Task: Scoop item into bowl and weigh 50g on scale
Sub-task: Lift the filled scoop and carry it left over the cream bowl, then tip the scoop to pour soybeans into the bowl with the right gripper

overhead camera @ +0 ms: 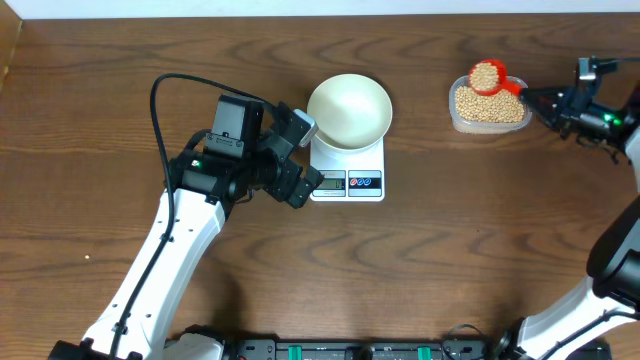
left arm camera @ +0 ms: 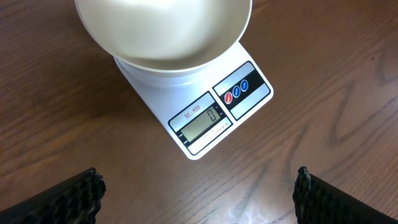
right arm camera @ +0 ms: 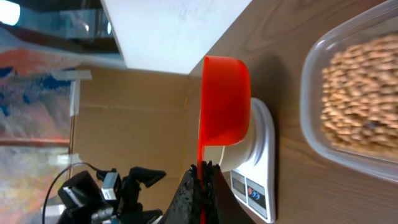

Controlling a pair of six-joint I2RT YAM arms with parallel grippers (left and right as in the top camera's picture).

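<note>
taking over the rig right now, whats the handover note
left claw: open, holding nothing, raised over the table just in front of the scale.
right claw: shut on the handle of the red scoop, which is heaped with beans, at the edge of the tub.
bowl: on the scale, looks empty.
done: bowl placed, one scoop loaded.
left: carry the scoop to the bowl, tip it in, repeat or trim until the scale reads 50 g.
</note>
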